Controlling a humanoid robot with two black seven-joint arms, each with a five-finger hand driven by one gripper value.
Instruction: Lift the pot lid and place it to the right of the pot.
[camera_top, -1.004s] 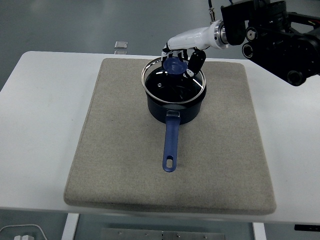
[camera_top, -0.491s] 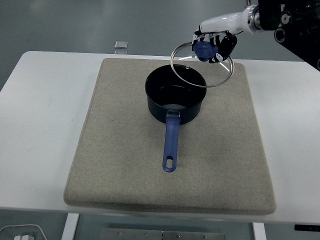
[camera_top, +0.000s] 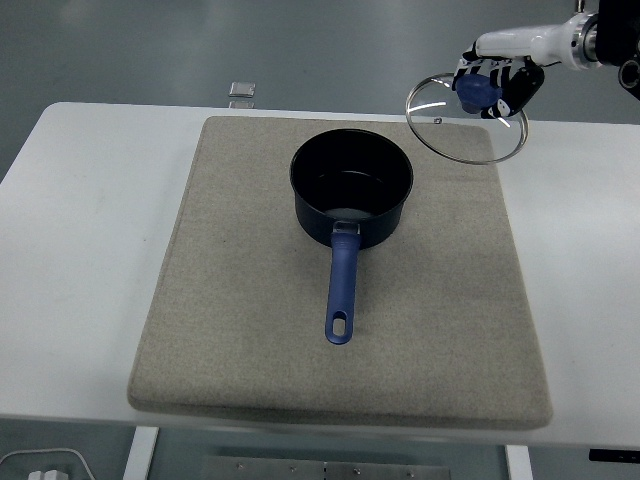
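A dark blue pot (camera_top: 351, 192) with a long blue handle (camera_top: 341, 290) stands uncovered on the grey mat (camera_top: 230, 300), handle pointing toward the near edge. The glass lid (camera_top: 465, 117) with its blue knob (camera_top: 476, 89) hangs tilted in the air above the mat's far right corner, up and to the right of the pot. My right hand (camera_top: 497, 82) is shut on the knob, reaching in from the top right. The left arm does not show.
The mat covers most of the white table (camera_top: 80, 250). A small clear object (camera_top: 241, 92) lies at the table's far edge, left of the pot. Bare mat lies to the right of the pot.
The lid has come off the pot, risen, and travelled to the right with my right hand holding its knob. The pot has stayed where it was.
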